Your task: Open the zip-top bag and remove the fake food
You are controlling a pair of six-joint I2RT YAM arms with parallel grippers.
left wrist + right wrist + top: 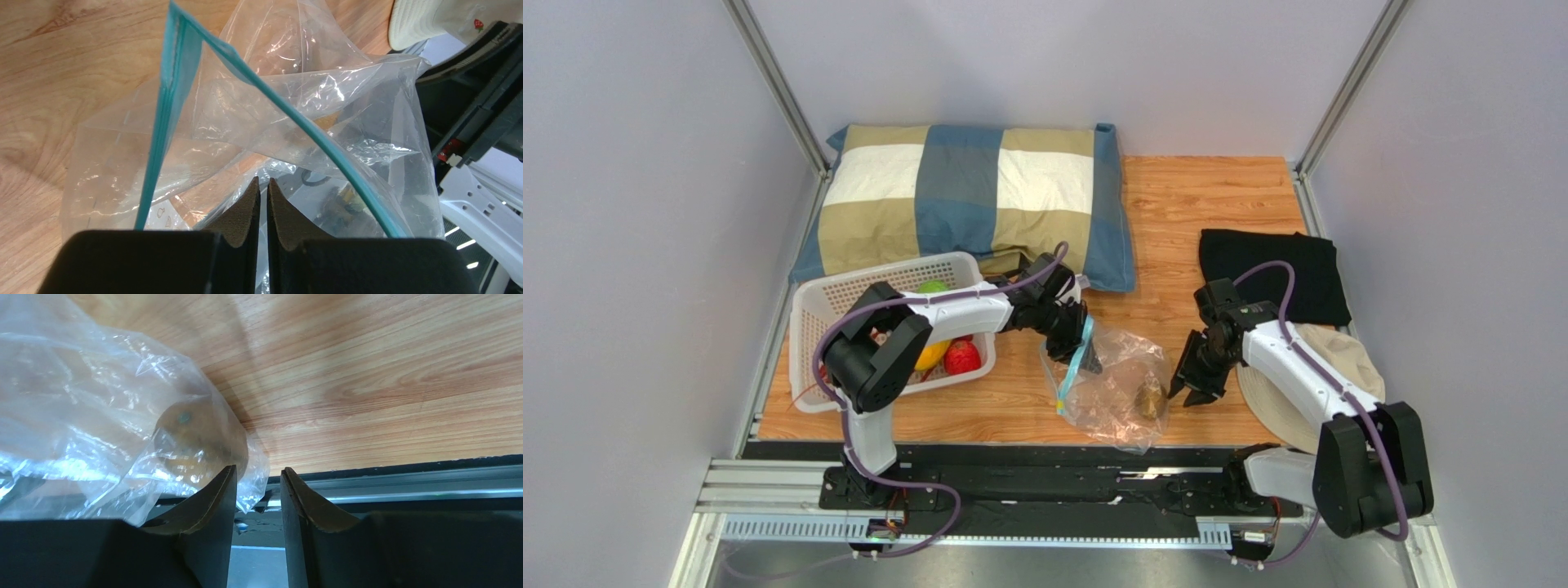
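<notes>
The zip-top bag [1118, 382] lies crinkled on the wooden table, and its light blue zipper strip [1078, 353] is lifted at the left. In the left wrist view the bag [294, 92] gapes, its two zipper strips spread apart. My left gripper [1078, 331] [262, 180] is shut inside the bag's open mouth. A brownish-yellow piece of fake food [1151, 398] [190, 435] sits inside the bag. My right gripper [1185, 387] [258, 470] stands open at the bag's right corner, and the film touches its left finger.
A white basket [891, 272] on the left holds a mango [932, 355], a strawberry [962, 357] and a green ball [932, 288]. A checked pillow [965, 196] lies at the back. A black cloth [1269, 272] and a beige hat [1320, 368] lie on the right.
</notes>
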